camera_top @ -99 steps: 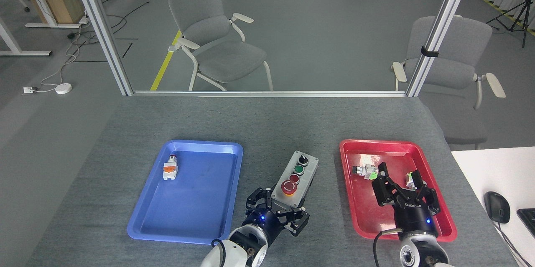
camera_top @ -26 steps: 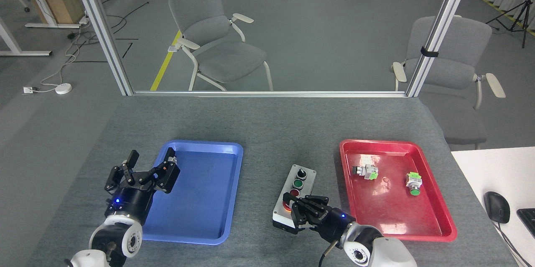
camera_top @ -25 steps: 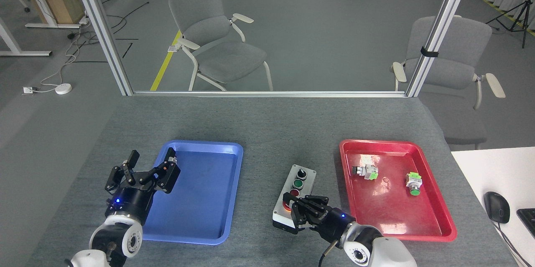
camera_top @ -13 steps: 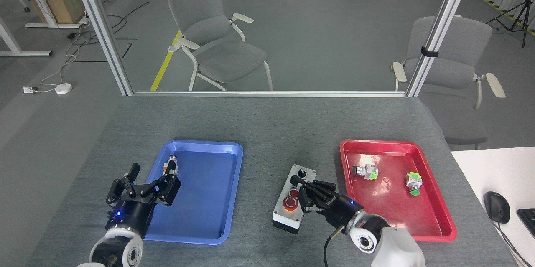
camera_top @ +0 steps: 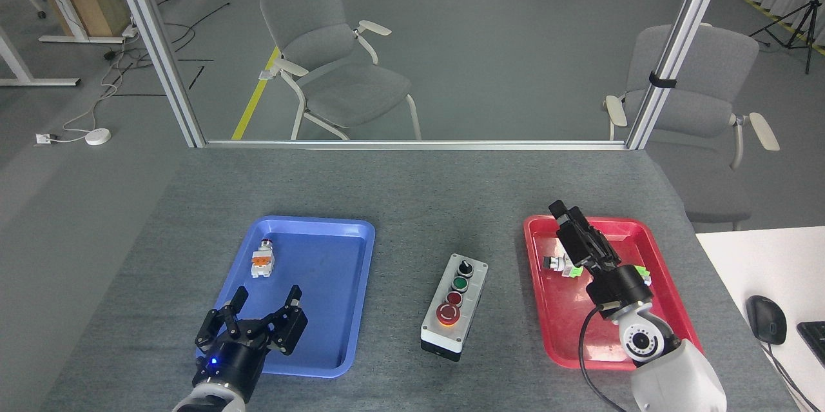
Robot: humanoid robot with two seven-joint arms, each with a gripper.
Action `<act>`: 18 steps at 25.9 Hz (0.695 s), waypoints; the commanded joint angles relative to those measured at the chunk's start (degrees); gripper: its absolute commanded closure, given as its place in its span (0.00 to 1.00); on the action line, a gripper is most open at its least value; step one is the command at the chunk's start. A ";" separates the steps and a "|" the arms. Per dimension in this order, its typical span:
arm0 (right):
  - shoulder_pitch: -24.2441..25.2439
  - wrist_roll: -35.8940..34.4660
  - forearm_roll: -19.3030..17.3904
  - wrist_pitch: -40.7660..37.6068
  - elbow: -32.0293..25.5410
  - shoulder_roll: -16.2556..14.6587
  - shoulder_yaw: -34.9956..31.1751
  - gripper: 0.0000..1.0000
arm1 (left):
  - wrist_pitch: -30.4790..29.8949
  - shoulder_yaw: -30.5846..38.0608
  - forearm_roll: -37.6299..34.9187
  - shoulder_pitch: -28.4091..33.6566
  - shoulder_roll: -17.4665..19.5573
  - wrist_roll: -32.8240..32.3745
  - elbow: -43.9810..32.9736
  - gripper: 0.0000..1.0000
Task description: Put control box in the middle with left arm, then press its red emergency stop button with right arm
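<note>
Grey workshop floor beyond the metal frame, two empty grey chairs (camera_top: 335,70) out there, and up front a speckled grey tabletop (camera_top: 412,193) with a blue tray (camera_top: 335,328) on one side and a red tray (camera_top: 567,347) on the other. The control box (camera_top: 454,305) sits flat on the bare cloth between the trays, touching neither, right about in the middle. Its red emergency stop button (camera_top: 446,313) is at the near end of the row, fully exposed, nothing on it.

The left hand (camera_top: 258,325) hovers over the near corner of the blue tray, fingers spread wide, carrying nothing. The right hand (camera_top: 567,222) is up over the red tray, well apart from the box; it shows edge-on and dark, so I can't tell whether it's spread or closed.

As for handling: that box looks rigid, a hard shell on a black base, probably light enough to skid on the cloth under a sideways nudge. If it needs moving, take it across the two long sides. The mushroom head wants a straight, downward push on its crown. A small white-and-orange switch part (camera_top: 261,264) lies in the blue tray, untouched.
</note>
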 commanded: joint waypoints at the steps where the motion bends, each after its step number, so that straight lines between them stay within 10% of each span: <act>1: 2.84 -0.05 6.87 2.49 -2.11 -0.42 -4.61 0.00 | 0.11 -0.17 0.34 0.00 -0.50 0.06 0.30 0.01; 8: 7.77 0.39 22.60 12.42 -8.70 1.68 -8.30 0.00 | 0.11 -0.08 0.34 0.00 -1.03 0.06 0.48 0.01; 18: 9.61 0.21 29.10 21.21 -15.29 4.85 -9.18 0.00 | 0.11 -0.08 0.34 0.00 -1.03 0.06 0.48 0.01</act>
